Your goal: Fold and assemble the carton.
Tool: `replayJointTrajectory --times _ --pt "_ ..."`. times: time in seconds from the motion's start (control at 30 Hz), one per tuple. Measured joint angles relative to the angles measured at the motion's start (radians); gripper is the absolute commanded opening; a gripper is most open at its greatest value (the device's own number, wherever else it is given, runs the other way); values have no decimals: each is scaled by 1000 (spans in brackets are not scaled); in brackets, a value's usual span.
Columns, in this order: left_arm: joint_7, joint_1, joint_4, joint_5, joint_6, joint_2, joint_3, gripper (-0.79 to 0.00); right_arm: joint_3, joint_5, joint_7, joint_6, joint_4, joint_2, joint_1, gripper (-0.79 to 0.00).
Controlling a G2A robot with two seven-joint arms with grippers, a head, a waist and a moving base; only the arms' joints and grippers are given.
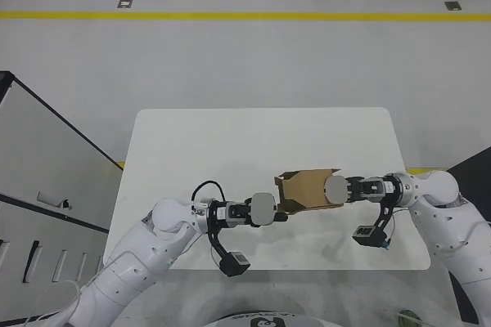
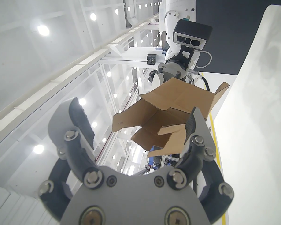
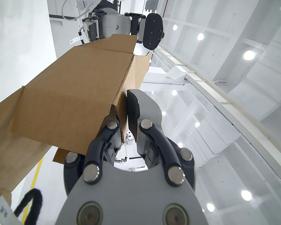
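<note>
White table [image 1: 229,139]: the work surface. The carton hangs in the air over its front half, between the two arms.

Carton [image 1: 307,190]: brown corrugated board, partly erected into a sleeve, with loose flaps at both ends. Its long axis runs across the table from one gripper to the other. One open, flapped end faces the left arm and the opposite end sits at the right arm.

Right gripper [image 3: 121,111]: clenched on the carton's wall at an end corner. One pad [image 3: 132,108] lies flat on the outer face and the other finger is hidden behind the board. This arm alone carries the carton.

Left gripper [image 2: 135,113]: released, jaws spread wide, in line with the open end and grasping nothing. One fingertip [image 2: 190,124] sits against a small end flap [image 2: 171,131], though contact cannot be confirmed. The other stands apart from the board.

Judgement: the step in hand is folding the end flaps on the left side. The left arm is free and nearer, so the next move probably calls for a push along the long axis. Risk: the carton may pivot in its single grip.
</note>
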Motion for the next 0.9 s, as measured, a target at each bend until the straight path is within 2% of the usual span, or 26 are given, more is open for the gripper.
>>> replayJointTrajectory --times 0.43,0.9 --pt "18 -19 20 -11 -5 -3 14 0 -25 -12 -7 -7 19 -15 22 -785" --pt "25 -22 33 -20 -4 0 2 0 6 7 3 3 42 -20 21 -785"
